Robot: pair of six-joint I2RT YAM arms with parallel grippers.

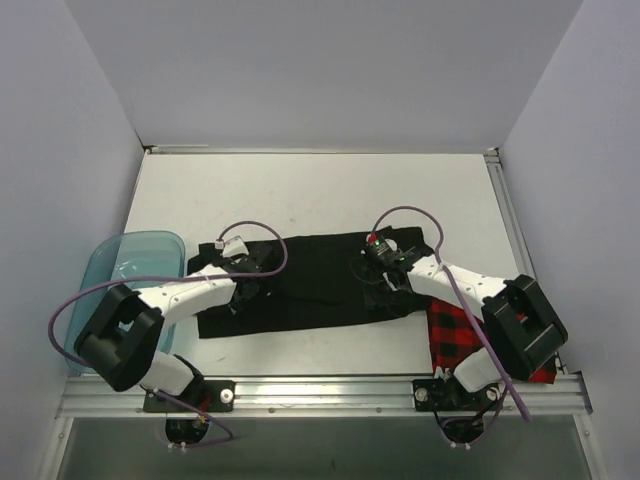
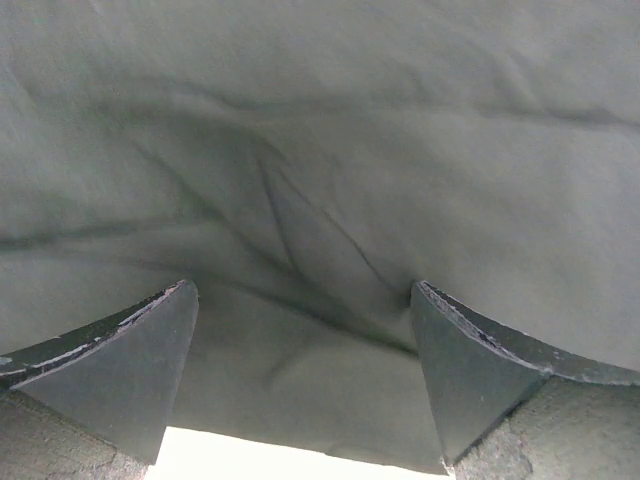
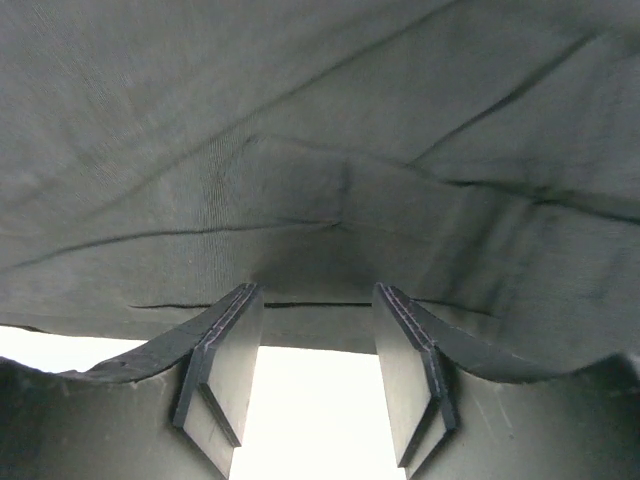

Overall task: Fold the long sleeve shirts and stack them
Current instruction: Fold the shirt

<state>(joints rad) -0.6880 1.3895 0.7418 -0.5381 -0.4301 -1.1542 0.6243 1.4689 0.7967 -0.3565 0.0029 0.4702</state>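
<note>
left wrist: black shirt [image 2: 330, 130] under wide-apart left pincer [image 2: 302, 287]; right pincer [image 3: 318, 290] half apart at its edge

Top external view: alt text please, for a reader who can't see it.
A black shirt lies spread across the middle of a white table, with the left claw over its left part and the right claw over its right. A red-and-black check shirt lies bunched at the near right corner; a teal tub sits at the left edge.

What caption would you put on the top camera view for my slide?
Left arm and right arm reach over the spread black shirt; checked shirt lies near right, teal tub left.
</note>
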